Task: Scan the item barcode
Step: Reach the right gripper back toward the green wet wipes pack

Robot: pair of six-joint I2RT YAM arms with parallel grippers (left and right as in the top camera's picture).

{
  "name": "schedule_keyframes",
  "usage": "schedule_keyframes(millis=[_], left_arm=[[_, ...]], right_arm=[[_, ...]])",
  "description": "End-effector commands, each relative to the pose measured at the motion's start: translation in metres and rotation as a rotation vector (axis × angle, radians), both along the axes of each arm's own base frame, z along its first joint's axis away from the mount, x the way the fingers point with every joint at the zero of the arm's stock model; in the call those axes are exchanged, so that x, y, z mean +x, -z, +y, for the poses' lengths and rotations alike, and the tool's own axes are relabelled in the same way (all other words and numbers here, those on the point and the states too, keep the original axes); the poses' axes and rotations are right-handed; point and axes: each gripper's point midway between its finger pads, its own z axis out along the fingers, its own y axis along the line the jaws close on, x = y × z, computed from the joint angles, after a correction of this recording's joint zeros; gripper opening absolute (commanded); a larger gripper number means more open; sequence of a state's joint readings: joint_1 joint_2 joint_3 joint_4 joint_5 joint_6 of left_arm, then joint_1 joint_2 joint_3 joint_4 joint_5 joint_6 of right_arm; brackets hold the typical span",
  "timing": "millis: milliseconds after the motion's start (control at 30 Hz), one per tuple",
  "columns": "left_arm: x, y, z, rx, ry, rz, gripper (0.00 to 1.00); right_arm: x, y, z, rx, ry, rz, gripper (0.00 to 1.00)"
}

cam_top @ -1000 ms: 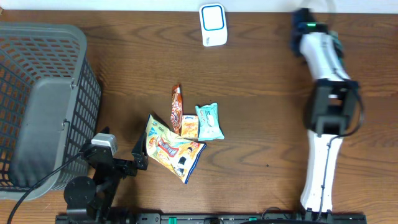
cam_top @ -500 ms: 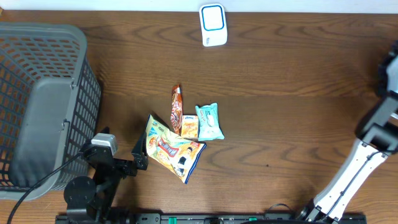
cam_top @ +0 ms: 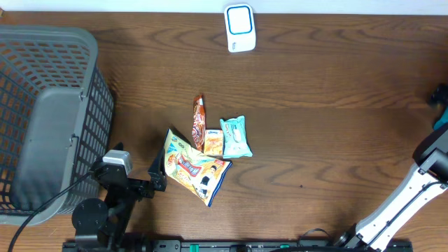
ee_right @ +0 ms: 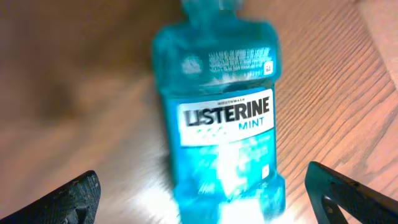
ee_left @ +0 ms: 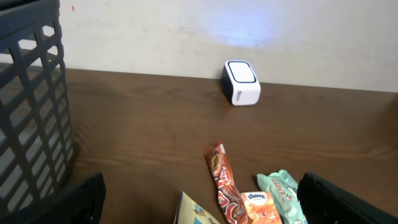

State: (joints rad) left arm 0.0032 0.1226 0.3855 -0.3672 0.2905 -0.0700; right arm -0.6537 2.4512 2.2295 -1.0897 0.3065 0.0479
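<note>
A blue Listerine Mint mouthwash bottle [ee_right: 217, 118] fills the right wrist view, blurred, label up, over wood-grain surface. My right gripper [ee_right: 214, 191] is open around its lower end, both fingers well apart from it. Overhead, only the right arm [cam_top: 432, 157] and a bit of teal [cam_top: 439, 94] show at the right edge. The white and blue scanner [cam_top: 239, 28] stands at the table's back edge. My left gripper [ee_left: 205, 202] is open and empty at the front left, just short of the snack pile.
An orange snack bag [cam_top: 192, 166], a brown bar wrapper [cam_top: 199, 122], a small Kleenex pack [cam_top: 213, 143] and a teal packet [cam_top: 236, 136] lie together mid-table. A dark plastic basket [cam_top: 45, 119] takes up the left side.
The right arm has swung from the table's back right out to the right edge. Its jaws have opened wide. The left arm and the pile have not moved.
</note>
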Motion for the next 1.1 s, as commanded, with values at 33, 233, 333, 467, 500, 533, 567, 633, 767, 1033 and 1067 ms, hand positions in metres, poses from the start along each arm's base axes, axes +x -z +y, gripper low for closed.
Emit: schedule_keyframes(millis=[33, 233, 333, 467, 500, 533, 567, 633, 767, 1033, 1067], left_arm=[[-0.001, 0.002, -0.003, 0.010, 0.021, -0.001, 0.98], [-0.001, 0.002, -0.003, 0.010, 0.021, -0.001, 0.98], [-0.001, 0.002, -0.003, 0.010, 0.021, -0.001, 0.98], [-0.001, 0.002, -0.003, 0.010, 0.021, -0.001, 0.98], [-0.001, 0.002, -0.003, 0.010, 0.021, -0.001, 0.98], [-0.001, 0.002, -0.003, 0.010, 0.021, -0.001, 0.98], [-0.001, 0.002, -0.003, 0.010, 0.021, -0.001, 0.98], [-0.001, 0.002, -0.003, 0.010, 0.021, -0.001, 0.98], [-0.001, 0.002, -0.003, 0.010, 0.021, -0.001, 0.98], [-0.001, 0.002, -0.003, 0.010, 0.021, -0.001, 0.98], [-0.001, 0.002, -0.003, 0.010, 0.021, -0.001, 0.98]], right_arm=[[0.033, -0.105, 0.045, 0.069, 0.067, -0.344, 0.99], [0.065, -0.183, 0.138, 0.189, -0.061, -0.538, 0.99], [0.077, -0.211, 0.198, 0.210, -0.185, -0.572, 0.99], [0.085, -0.231, 0.284, 0.250, -0.355, -0.572, 0.99], [0.087, -0.232, 0.303, 0.263, -0.392, -0.568, 0.99], [0.089, -0.232, 0.329, 0.278, -0.442, -0.563, 0.99], [0.090, -0.232, 0.351, 0.291, -0.485, -0.557, 0.99], [0.091, -0.231, 0.387, 0.308, -0.558, -0.547, 0.99], [0.086, -0.228, 0.458, 0.302, -0.697, -0.517, 0.99], [0.053, -0.215, 0.547, 0.207, -0.881, -0.424, 0.99], [0.047, -0.212, 0.554, 0.199, -0.898, -0.405, 0.99]])
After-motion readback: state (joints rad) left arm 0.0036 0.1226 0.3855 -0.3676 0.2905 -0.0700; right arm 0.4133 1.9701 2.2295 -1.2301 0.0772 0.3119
